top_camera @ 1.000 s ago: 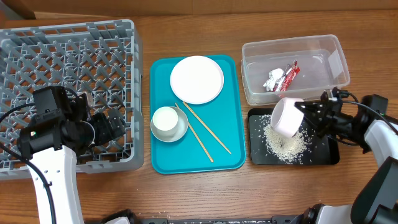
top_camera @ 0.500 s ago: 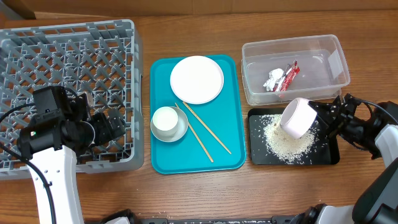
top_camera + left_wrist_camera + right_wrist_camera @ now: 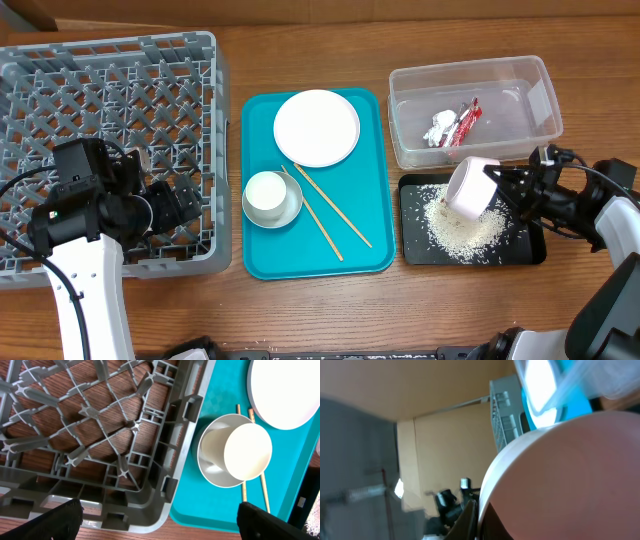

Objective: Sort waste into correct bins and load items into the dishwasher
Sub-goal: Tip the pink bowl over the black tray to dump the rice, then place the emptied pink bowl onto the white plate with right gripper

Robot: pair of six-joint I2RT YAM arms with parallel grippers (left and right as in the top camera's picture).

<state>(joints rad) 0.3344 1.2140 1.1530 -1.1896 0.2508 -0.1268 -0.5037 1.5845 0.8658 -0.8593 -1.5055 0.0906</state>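
My right gripper (image 3: 497, 187) is shut on the rim of the pale pink bowl (image 3: 470, 187), held tipped on its side over the black tray (image 3: 534, 247); the bowl (image 3: 570, 475) fills the right wrist view. Loose white rice (image 3: 462, 226) lies heaped on the tray. The clear tub (image 3: 535, 85) holds the red wrapper (image 3: 467, 122) and the silvery wrapper (image 3: 438, 129). My left gripper (image 3: 188, 207) is open and empty at the grey dish rack's (image 3: 110, 90) front right corner. The white plate (image 3: 316, 127), white cup (image 3: 266, 192) in the grey bowl (image 3: 291, 211) and chopsticks (image 3: 332, 212) lie on the teal tray (image 3: 375, 180).
The left wrist view shows the rack's corner (image 3: 165, 485), the cup (image 3: 247, 451) in the grey bowl (image 3: 212, 467), chopsticks (image 3: 263, 491) and the plate's edge (image 3: 285, 390) on the teal tray (image 3: 220, 505). Bare wood table (image 3: 300, 320) runs along the front.
My right gripper tipped the pink bowl over the black tray, swung a little right, then back left. The rice heap spread wider. The left arm has not moved.
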